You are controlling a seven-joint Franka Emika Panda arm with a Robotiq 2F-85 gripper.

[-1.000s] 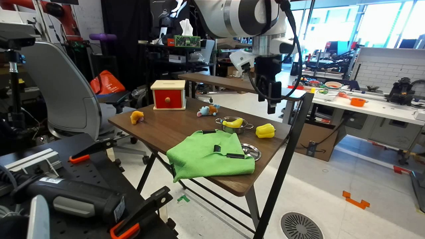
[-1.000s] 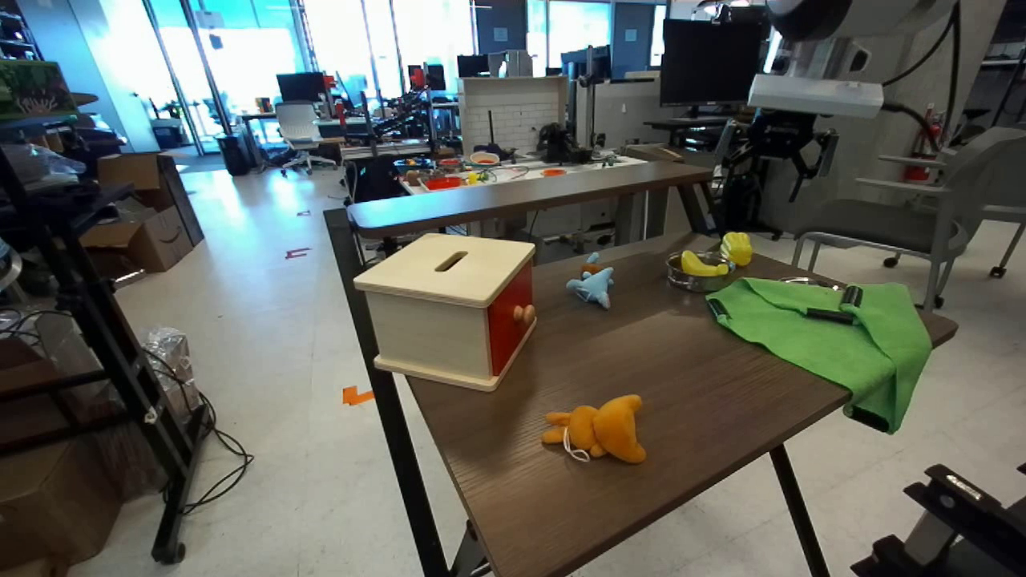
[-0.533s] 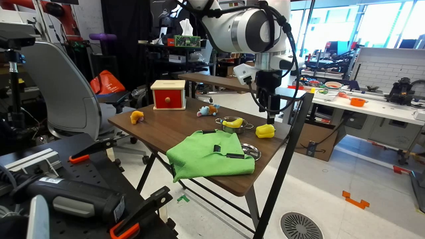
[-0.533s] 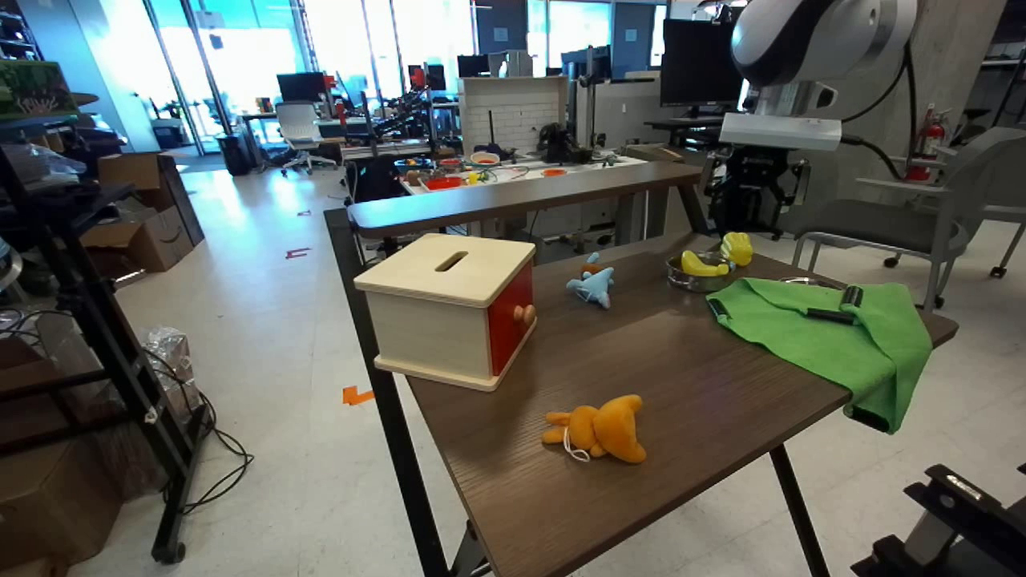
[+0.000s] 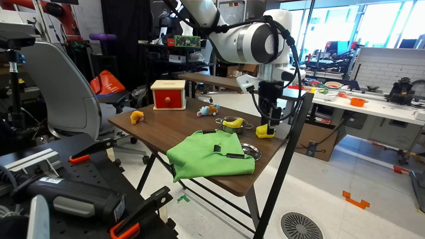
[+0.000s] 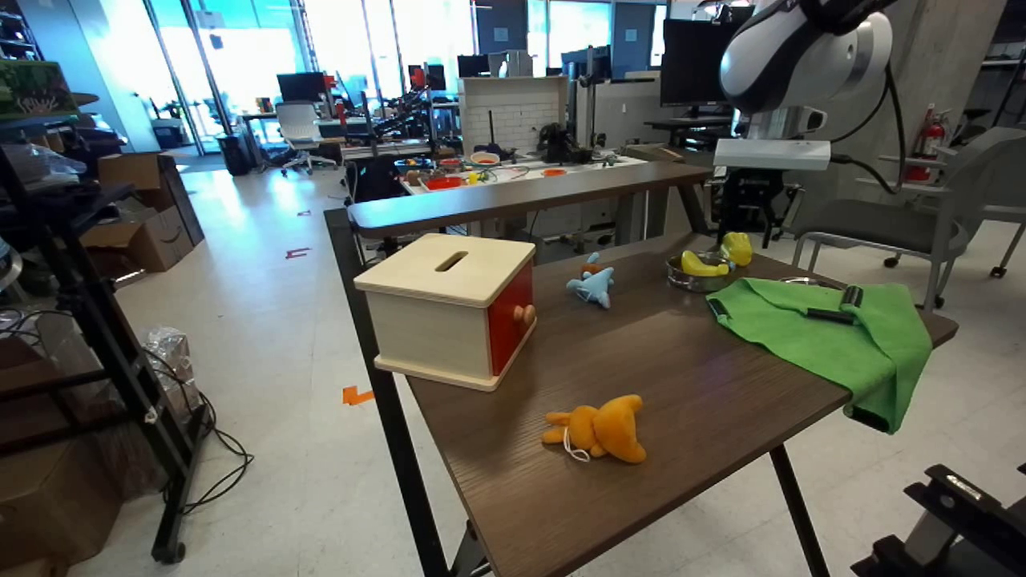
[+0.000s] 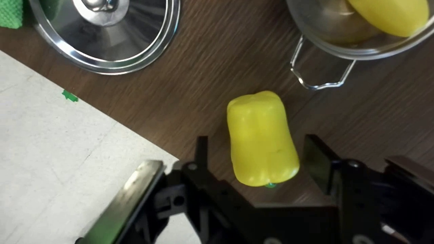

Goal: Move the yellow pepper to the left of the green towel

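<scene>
The yellow pepper [image 7: 262, 140] lies on its side on the brown table, its green stem end toward my gripper. In the wrist view my gripper [image 7: 256, 145] stands open around its stem end, with a gap between the pepper and each finger; the right finger [image 7: 320, 166] is the nearer one. Low over the table, the gripper [image 5: 269, 130] partly covers the pepper [image 5: 262, 131] in an exterior view. The green towel [image 5: 212, 156] lies rumpled at the table's front edge, one part hanging over. Only a corner of the towel [image 7: 10, 13] shows in the wrist view.
Near the pepper stands a metal pot [image 7: 335, 51] with a yellow banana [image 5: 233, 123] in it. A metal lid [image 7: 108, 64] lies between pepper and towel. Farther off are a blue plush toy [image 6: 593, 286], an orange plush toy [image 6: 605, 429] and a wooden box [image 6: 433, 336].
My gripper has come down from well above the table to the pepper, and its fingers now stand on either side of it. The pepper and towel have not moved.
</scene>
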